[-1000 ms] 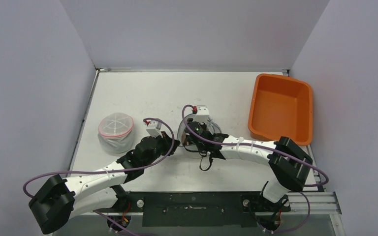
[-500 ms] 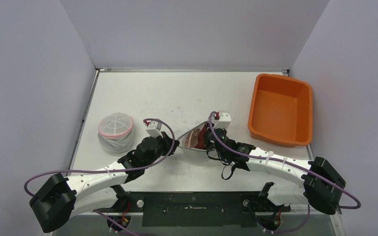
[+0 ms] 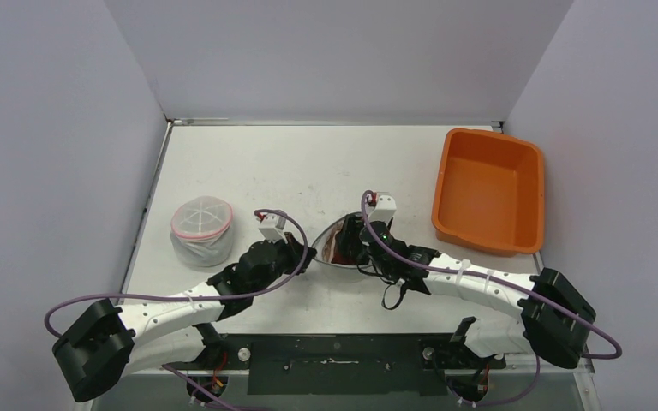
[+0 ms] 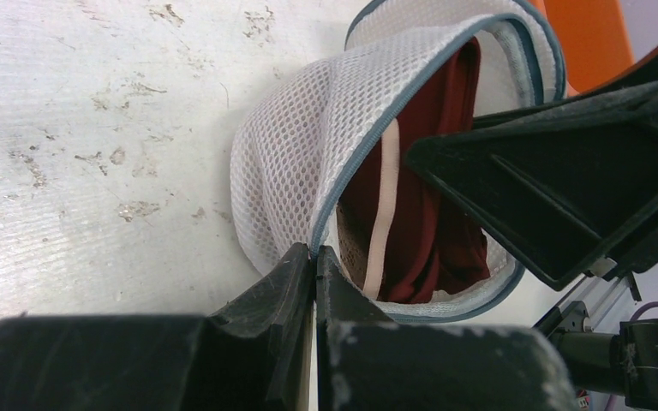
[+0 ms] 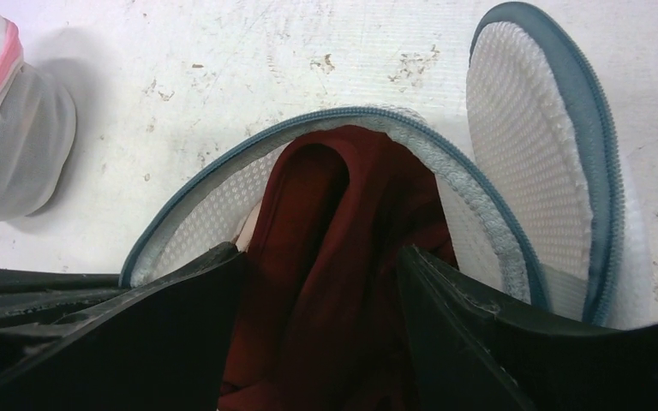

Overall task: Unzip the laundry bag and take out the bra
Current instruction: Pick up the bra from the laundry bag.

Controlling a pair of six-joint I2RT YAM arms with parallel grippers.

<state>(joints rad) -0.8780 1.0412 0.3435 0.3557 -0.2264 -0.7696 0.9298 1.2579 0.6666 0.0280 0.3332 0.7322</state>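
Pinching the mesh laundry bag (image 4: 296, 154) at the left tip of its grey zipper rim with the left end effector (image 4: 314, 253), fingers pressed tight together on the mesh. Lying near the middle of the bench (image 3: 257, 163), toward the near edge, drawn out left to right between the two arms. Already unzipped and gaping, with the round flap (image 5: 540, 163) standing up beside the opening. Inside the mouth, a dark red bra (image 5: 334, 205) folded into a bundle, with a pale strap (image 4: 383, 214) running along it. Reaching into that mouth from the right with the right end effector (image 5: 319, 257), fingers spread apart on either side of the red cloth, not clamped on it. Clearly the nearer arm for the pull: bra directly ahead of and between the right fingers, its fold roughly in line with that wrist's reach, so closing across the fold looks likely to catch it. Left arm best judged as an anchor only, holding the rim against a draw to the right. Well apart on the far right, an orange bin (image 3: 488, 188); off to the left, a small pink-rimmed mesh pouch (image 3: 201, 229).
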